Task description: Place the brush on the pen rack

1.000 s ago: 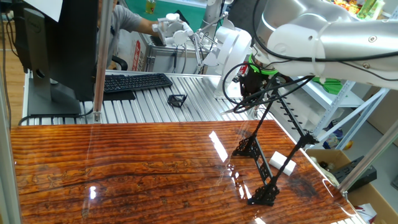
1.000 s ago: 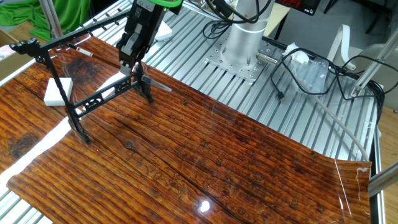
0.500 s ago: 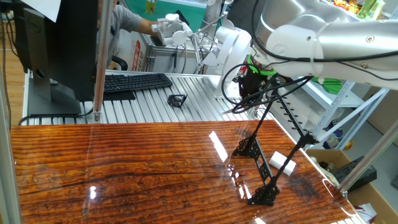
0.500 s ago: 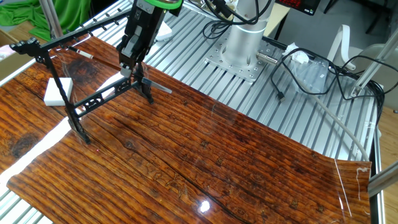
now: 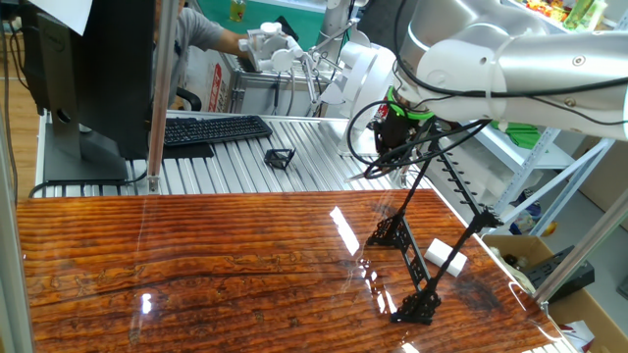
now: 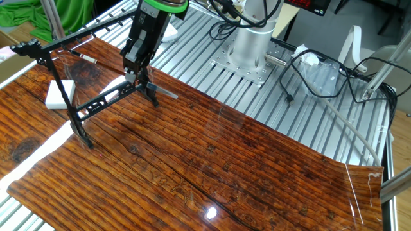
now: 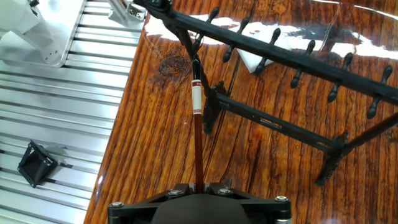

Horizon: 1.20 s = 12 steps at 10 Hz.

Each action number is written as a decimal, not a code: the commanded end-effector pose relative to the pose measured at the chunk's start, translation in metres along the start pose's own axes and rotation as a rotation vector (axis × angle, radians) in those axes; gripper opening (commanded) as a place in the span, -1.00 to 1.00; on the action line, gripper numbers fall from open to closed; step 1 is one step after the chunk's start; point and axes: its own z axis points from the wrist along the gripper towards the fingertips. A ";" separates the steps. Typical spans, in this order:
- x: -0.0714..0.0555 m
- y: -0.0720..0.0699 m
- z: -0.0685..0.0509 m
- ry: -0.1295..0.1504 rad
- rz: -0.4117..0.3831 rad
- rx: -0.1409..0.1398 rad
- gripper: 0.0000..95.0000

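With our claw clamped on the brush, whose tip hovers just beside the rack's end post, we risk knocking that post or missing the pegs, letting the brush drop onto the worktop.

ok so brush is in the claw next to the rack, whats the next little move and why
Probably ease the claw forward and slightly up, so the brush reaches the top bar's pegs. In the hand view the claw is shut on the brush, whose tip sits near the pen rack end post, seemingly below that bar and not yet on any peg.
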 end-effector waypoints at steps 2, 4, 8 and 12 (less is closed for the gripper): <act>0.000 0.001 0.001 0.001 -0.004 0.001 -1.00; 0.000 0.002 0.001 -0.001 -0.005 0.005 -1.00; -0.003 0.007 -0.001 -0.001 -0.011 0.015 -1.00; -0.005 0.010 -0.001 0.008 -0.012 0.018 -1.00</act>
